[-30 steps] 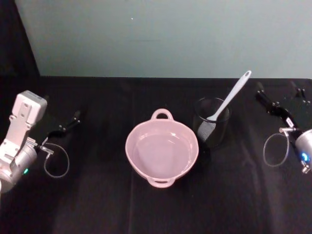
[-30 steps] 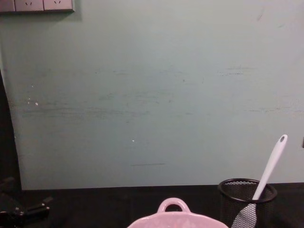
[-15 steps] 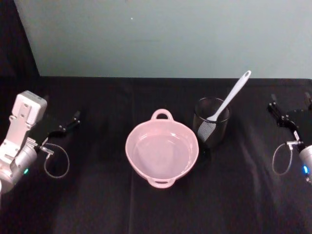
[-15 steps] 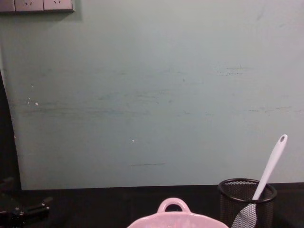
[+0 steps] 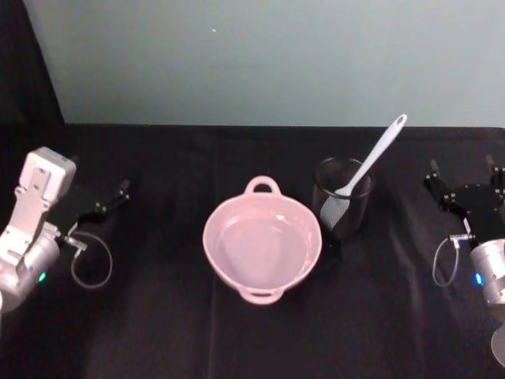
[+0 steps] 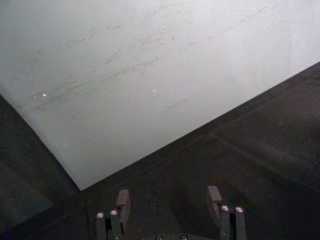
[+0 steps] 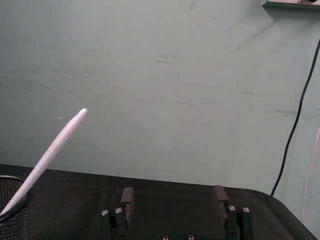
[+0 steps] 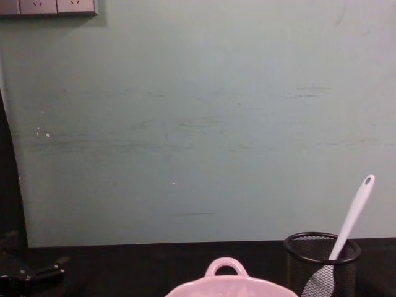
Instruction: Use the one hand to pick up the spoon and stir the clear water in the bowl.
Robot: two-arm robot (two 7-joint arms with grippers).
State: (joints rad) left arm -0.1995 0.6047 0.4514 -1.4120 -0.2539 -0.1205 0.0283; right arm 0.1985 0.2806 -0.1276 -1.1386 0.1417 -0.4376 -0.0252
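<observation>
1. Your spoon (image 5: 371, 162) stands in the black mesh cup (image 5: 342, 207), just right of the pink bowl (image 5: 262, 240); its handle leans up and rightward.
2. Open table (image 5: 158, 316) surrounds them.
3. Right gripper (image 5: 461, 178), fingers wide, hangs near the right edge; left gripper (image 6: 169, 200), also wide, sits far left.

The glossy pink ceramic bowl (image 5: 262, 243) and black wire-mesh cup (image 5: 342, 197) holding a smooth white plastic spoon (image 5: 374, 155) stand on matt black cloth (image 5: 158, 316).

Pale green wall (image 8: 198, 124), black tabletop (image 5: 158, 332) — outlets (image 8: 48, 7)
</observation>
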